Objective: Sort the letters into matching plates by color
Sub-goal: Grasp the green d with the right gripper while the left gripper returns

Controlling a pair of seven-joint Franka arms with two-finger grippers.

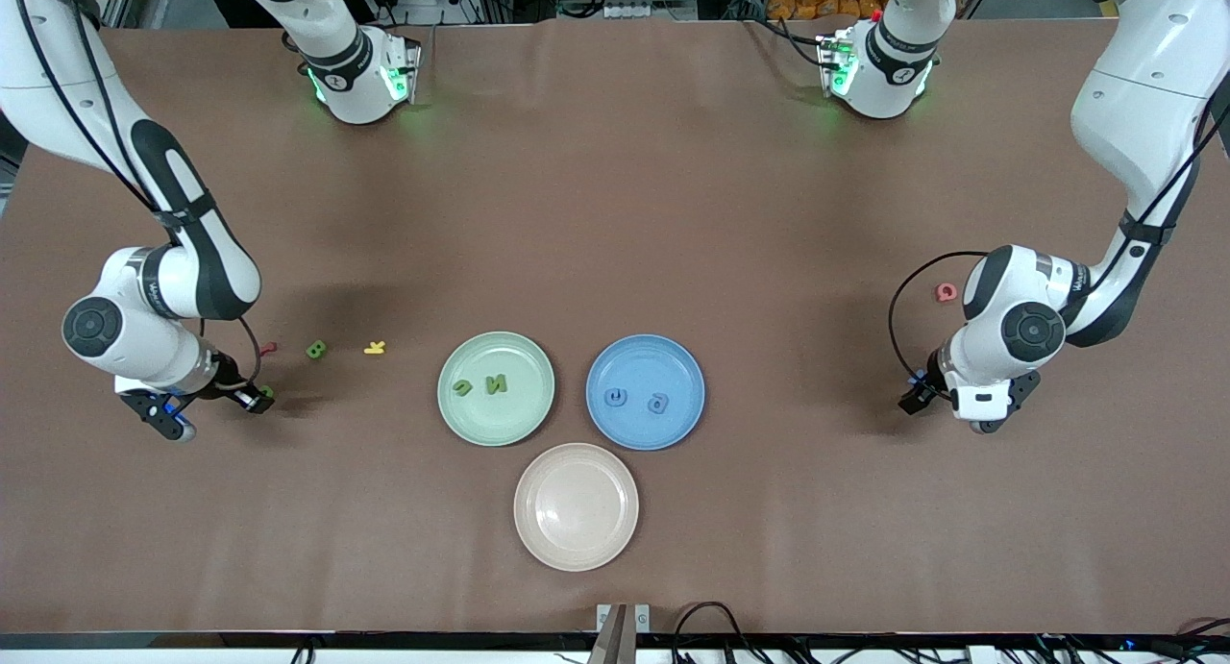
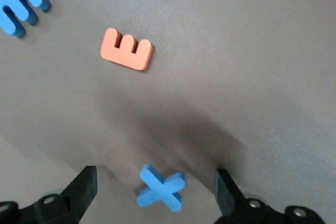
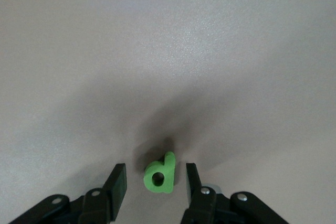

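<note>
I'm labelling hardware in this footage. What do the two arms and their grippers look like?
Both arms are glossy white with black joint bands and round dark grey caps at the wrist; black cables run along them, and their bases glow green. The left gripper and right gripper have black fingers on black bodies with silver screws.

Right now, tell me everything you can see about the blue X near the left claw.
The blue X is a small, chunky letter that looks like matte foam, with four thick arms crossing at the middle. It lies flat on the brown table, between the open fingers of the left claw, and neither finger visibly touches it. An orange E and another blue letter lie on the table apart from it.
</note>
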